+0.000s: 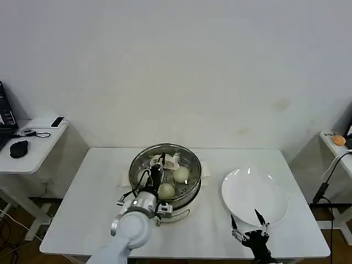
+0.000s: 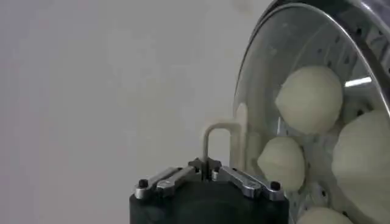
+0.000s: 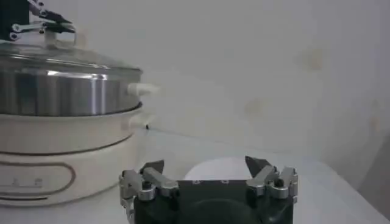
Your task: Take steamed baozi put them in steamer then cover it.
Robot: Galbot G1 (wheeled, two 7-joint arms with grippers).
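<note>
On the white table (image 1: 99,181), seen from the head camera, the steamer (image 1: 165,175) stands left of a white plate (image 1: 254,196) with the steamed baozi (image 1: 166,190) inside, the left pincer (image 1: 159,164) poised above it and the right pincer (image 1: 248,222) spread apart at the plate's near rim. At the left wrist, four buns lie under a clear glass lid (image 2: 292,73), and that pincer appears clenched on the lid's white handle (image 2: 218,140), though the contact is hard to make out. From the right wrist, the lid sits on the steel pot, with the open pincer empty beside it.

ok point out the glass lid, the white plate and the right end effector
glass lid (image 3: 61,56), right wrist view, on its domed glass top
white plate (image 1: 247,190), head view, on its bare centre
right end effector (image 1: 248,219), head view, midway between its fingertips
</note>
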